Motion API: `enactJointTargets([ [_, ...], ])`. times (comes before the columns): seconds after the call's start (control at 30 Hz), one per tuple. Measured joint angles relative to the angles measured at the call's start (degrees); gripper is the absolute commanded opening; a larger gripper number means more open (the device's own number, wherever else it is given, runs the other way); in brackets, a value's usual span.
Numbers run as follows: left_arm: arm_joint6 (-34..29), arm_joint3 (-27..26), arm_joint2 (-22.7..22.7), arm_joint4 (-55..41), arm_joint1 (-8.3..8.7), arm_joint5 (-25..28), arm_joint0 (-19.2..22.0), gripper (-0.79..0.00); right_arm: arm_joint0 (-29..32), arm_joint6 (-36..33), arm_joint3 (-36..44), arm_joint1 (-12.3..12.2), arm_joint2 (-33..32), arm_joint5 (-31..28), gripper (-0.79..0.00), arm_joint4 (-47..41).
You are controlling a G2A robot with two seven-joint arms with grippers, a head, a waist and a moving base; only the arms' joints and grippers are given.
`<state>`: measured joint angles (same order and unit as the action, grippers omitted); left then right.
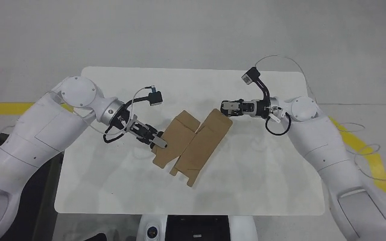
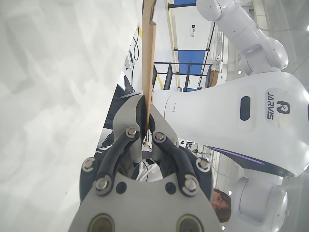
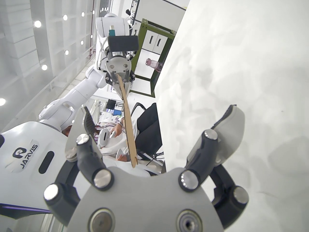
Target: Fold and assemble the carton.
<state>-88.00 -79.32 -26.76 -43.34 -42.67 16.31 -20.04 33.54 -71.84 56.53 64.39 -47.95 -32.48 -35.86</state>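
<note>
Edgewise, carton inside left gripper

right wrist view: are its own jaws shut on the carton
No, on the right gripper the jaws stand wide apart, with the carton edge between them touching neither.

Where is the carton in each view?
Top view: carton between left gripper and right gripper.
Left wrist view: edge-on, clamped in left gripper.
Right wrist view: edge-on, inside the open right gripper.
Shared landmark: left gripper pinching its edge.
</note>
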Motion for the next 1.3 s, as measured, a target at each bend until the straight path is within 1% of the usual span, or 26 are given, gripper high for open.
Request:
enactJointTargets([
  [0.17, 0.0, 0.17, 2.84, -1.77, -0.08, 0.0, 1.62, -0.785, -0.25, -0.89, 1.57, -0.32, 2.51, 0.89, 0.0, -2.1],
  [0.4, 0.0, 0.87, 5.32, -3.13, -0.2, 0.0, 3.24, -0.785, -0.42, -2.53, 4.06, -0.99, 4.78, 2.53, 0.0, -4.32],
  [0.57, 0.0, 1.5, 6.27, -4.12, -0.23, 0.0, 4.0, -0.785, -0.29, -4.15, 5.71, -1.53, 6.11, 4.15, 0.0, -5.2],
  [0.97, 0.0, 2.51, 7.38, -4.69, -0.2, 0.01, 4.83, -0.785, -0.57, -5.27, 7.7, -2.42, 8.03, 5.26, 0.0, -6.05],
  [1.03, 0.0, 2.54, 7.49, -4.75, -0.2, 0.01, 4.92, -0.785, -0.61, -5.34, 7.85, -2.53, 8.33, 5.33, -0.194, -6.09],
  [1.07, 0.0, 2.56, 7.54, -4.8, -0.2, 0.01, 4.97, -0.785, -0.66, -5.39, 7.89, -2.6, 8.52, 5.38, -0.397, -6.15],
  [1.1, 0.0, 2.58, 7.59, -4.88, -0.2, 0.01, 5.0, -0.785, -0.7, -5.39, 7.9, -2.64, 8.66, 5.39, -0.468, -6.18],
  [1.13, 0.0, 2.6, 7.64, -4.97, -0.2, 0.01, 5.03, -0.785, -0.75, -5.38, 7.9, -2.69, 8.78, 5.37, -0.523, -6.21],
  [1.17, 0.0, 2.64, 7.71, -5.05, -0.21, 0.01, 5.09, -0.785, -0.81, -5.34, 7.9, -2.74, 8.94, 5.33, -0.551, -6.26],
  [1.2, 0.0, 2.7, 7.75, -5.09, -0.21, 0.01, 5.14, -0.785, -0.87, -5.33, 7.92, -2.78, 9.08, 5.32, -0.597, -6.31],
  [1.3, 0.0, 2.9, 7.88, -5.2, -0.22, 0.01, 5.31, -0.785, -1.08, -5.47, 7.89, -2.9, 9.59, 5.46, -0.613, -6.31],
])
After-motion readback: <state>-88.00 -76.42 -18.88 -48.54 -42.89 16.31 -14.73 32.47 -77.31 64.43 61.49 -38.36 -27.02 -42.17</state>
